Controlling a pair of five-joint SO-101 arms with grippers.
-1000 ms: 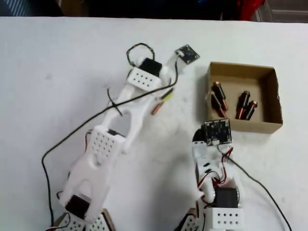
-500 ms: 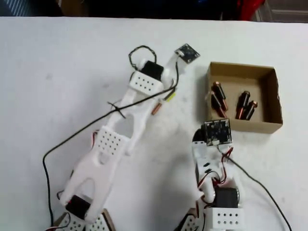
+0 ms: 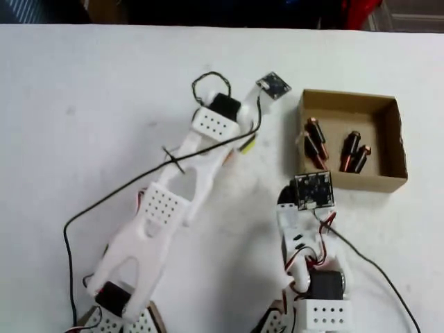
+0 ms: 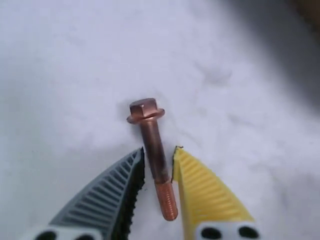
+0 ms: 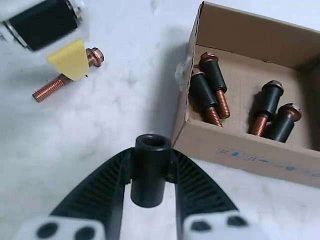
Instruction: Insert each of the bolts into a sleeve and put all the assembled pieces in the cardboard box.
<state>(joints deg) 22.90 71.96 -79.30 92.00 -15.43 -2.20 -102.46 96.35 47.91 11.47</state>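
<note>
Since a second ago my left arm (image 3: 163, 208) has swung a little to the right over the desk (image 3: 83, 83) toward the cardboard box (image 3: 361, 182). Right gripper (image 5: 151, 155) fingers clamp an upright sleeve (image 5: 150, 172) beside the box. Left gripper (image 4: 159, 149) fingers stand parted astride the bolt (image 4: 150, 132) lying on the desk. Four assembled pieces (image 5: 215, 87) lie in the box.

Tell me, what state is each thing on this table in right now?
Bolt: lying flat on the table, bare, no sleeve on it.
Left gripper: open, fingers either side of the bolt's shank.
Sleeve: upright, bore empty, gripped.
Right gripper: shut on the sleeve.
Cardboard box: open-topped, holding four assembled pieces.
</note>
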